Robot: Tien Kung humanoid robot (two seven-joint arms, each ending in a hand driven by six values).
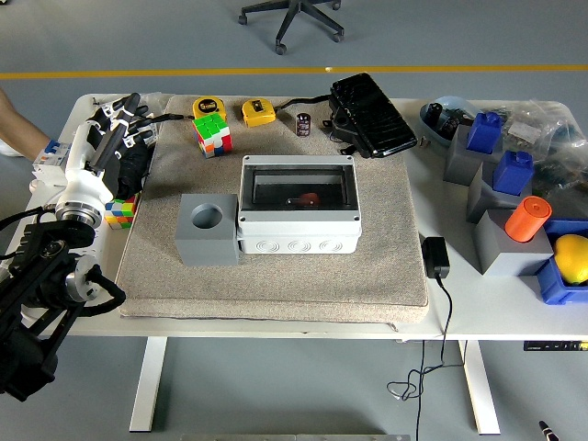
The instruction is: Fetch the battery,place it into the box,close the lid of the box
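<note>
Near edge: the black left arm comes up from the lower left corner, off the mat's left side. Left hand (pixel 112 129) sits high over the desk's (pixel 459 308) left end, white palm and dark fingers (pixel 129 108) extended and loosely spread, nothing held. Right arm not in view.

Mid-mat: grey junction box (pixel 299 204) on the beige mat (pixel 276 276), a clear lid (pixel 299 186) lying over its top. A small reddish item (pixel 306 197) shows through it; what it is cannot be told. A grey block with a round hole (pixel 208 229) stands touching the box's left side.

Far edge of mat: the battery (pixel 303 124), a small dark cylinder, stands upright between the yellow tape measure (pixel 258 112) and the black case (pixel 372 115). A Rubik's cube (pixel 211 134) and a second tape measure (pixel 208 107) lie left of these.

Key relation: the battery lies to the hand's right, at about the same depth, well apart, with the cube and both tape measures between. Its long axis is vertical, so a side pinch looks suitable. Only the left hand is in view. The fetch seems not yet done.

Far left edge: part of a person's arm (pixel 18 129), right up against the white-and-blue device.
</note>
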